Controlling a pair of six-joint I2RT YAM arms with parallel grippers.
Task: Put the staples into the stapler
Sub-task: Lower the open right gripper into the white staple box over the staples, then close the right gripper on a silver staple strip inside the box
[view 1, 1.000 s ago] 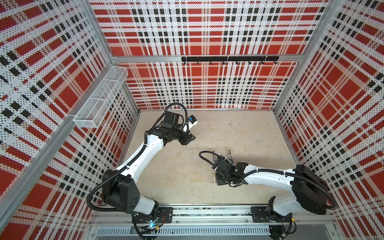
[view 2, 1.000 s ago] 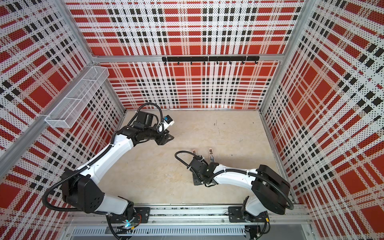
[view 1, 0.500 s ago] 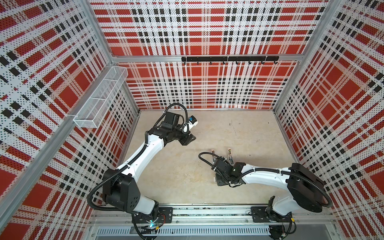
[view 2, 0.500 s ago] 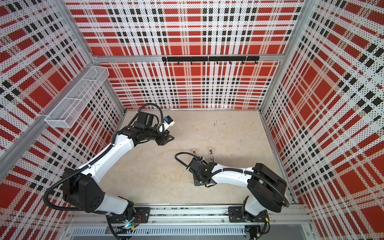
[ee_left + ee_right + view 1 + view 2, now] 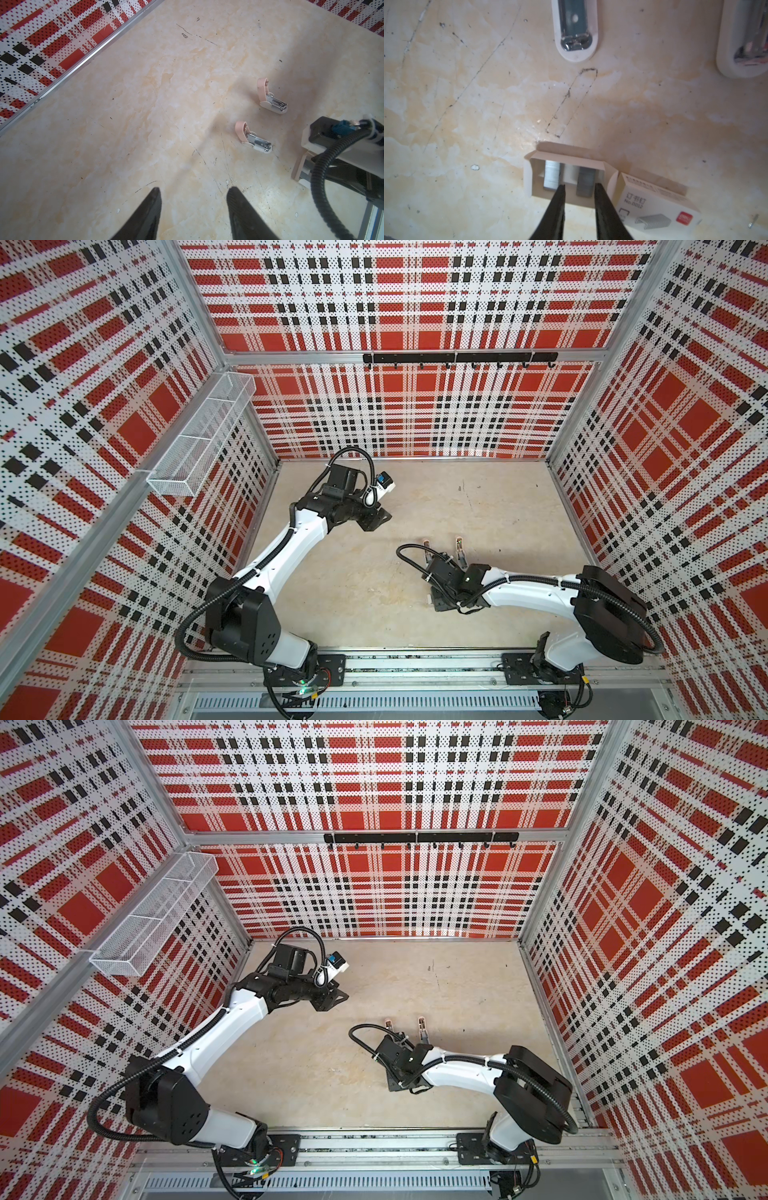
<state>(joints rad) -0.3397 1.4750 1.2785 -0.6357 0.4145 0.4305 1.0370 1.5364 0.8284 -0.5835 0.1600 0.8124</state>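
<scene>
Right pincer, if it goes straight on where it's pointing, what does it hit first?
Most likely the white tray, between its two strips of staples. The right pincer hangs right at it, though the gap is hard to judge.

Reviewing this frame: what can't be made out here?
- Staples, right wrist view: near ends hidden by the right pincer; contact unclear.
- Two staplers, same view: cut off by picture edges.
- Tray, both top views: mostly hidden under the right arm.
- Sleeve small print: blurred.
</scene>
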